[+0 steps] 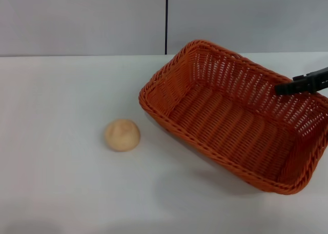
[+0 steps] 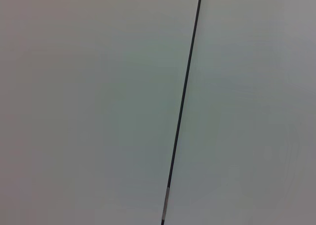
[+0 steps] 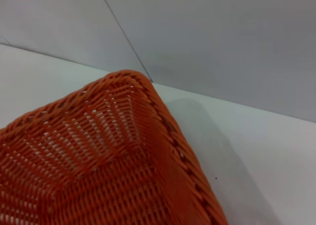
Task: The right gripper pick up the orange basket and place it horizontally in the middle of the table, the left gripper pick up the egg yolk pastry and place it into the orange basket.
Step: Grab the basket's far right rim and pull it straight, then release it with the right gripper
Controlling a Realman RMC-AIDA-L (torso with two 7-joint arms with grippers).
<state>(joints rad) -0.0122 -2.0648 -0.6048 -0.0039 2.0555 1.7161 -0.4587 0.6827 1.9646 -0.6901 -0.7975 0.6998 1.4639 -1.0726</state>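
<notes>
The right gripper (image 1: pixel 287 87) comes in from the right edge of the head view and sits at the far long rim of the orange basket (image 1: pixel 230 116); whether it pinches that rim, I cannot tell for sure. The basket is diagonal on the right half of the table (image 1: pixel 61 193), with a shadow under its near side. The egg yolk pastry (image 1: pixel 122 135) lies on the table left of the basket, apart from it.

The right wrist view shows only one basket corner, the table and the grey wall (image 3: pixel 222 37). The left wrist view shows only wall with a dark seam (image 2: pixel 182 106); the left gripper is not seen.
</notes>
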